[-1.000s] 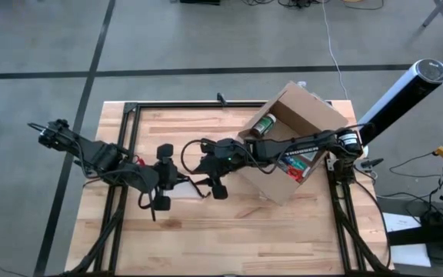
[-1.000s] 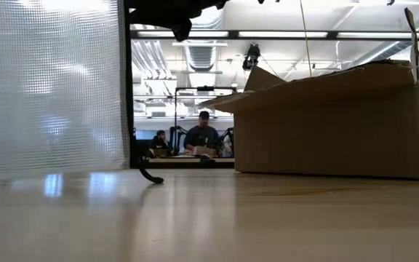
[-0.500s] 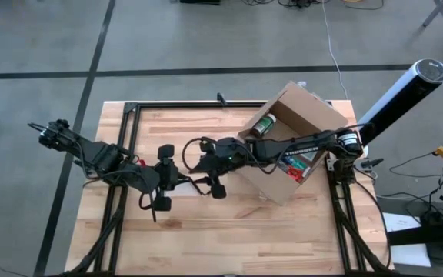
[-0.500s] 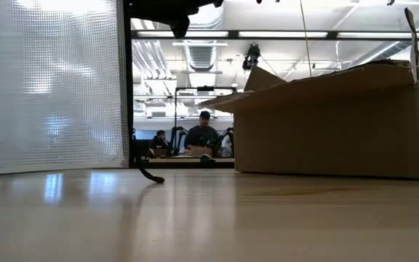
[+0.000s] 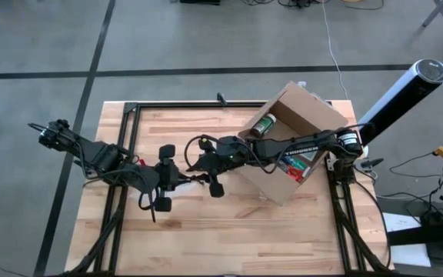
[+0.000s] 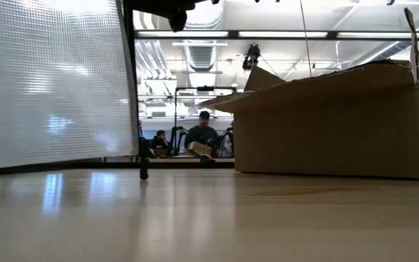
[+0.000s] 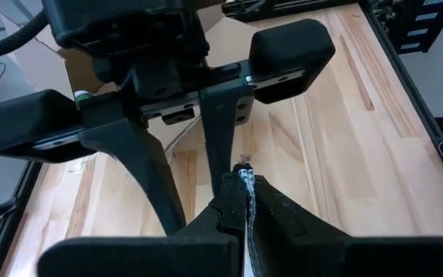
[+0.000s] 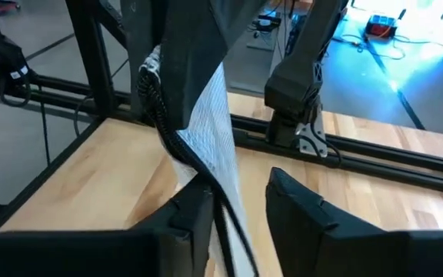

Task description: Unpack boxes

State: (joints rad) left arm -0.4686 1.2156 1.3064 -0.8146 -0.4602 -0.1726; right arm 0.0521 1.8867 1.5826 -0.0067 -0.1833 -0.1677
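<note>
near the middle of the wooden bench (image 5: pixel 206 231), in the high view, the two dark arms meet head-on above the planks. left pincer (image 5: pixel 177 178): fingers fully closed on the edge of a translucent grey-white mesh pouch (image 6: pixel 53 84), seen in the left wrist view as a thin white edge (image 7: pixel 246 192) clamped between the closed fingertips. in the low view the pouch hangs as a broad gridded sheet on the picture's left, its lower edge just above the bench surface, a dark cord (image 6: pixel 144 164) dangling beside it. right pincer (image 5: pixel 198 168): just beside the left one, facing it; in the right wrist view its fingers (image 8: pixel 191 219) stand slightly apart with the pouch's white edge (image 8: pixel 218 154) and a black cord lying between them; whether they press on the pouch cannot be told. brown cardboard box (image 5: pixel 298 138): on the right rear part of the bench, turned at an angle, flaps open, with a green-capped container (image 5: pixel 264 125) and red items (image 5: pixel 297 163) inside; the right arm crosses over it. low view, background: the box's plain side (image 6: pixel 333 131) and a seated person (image 6: pixel 204 137) far behind the bench.
</note>
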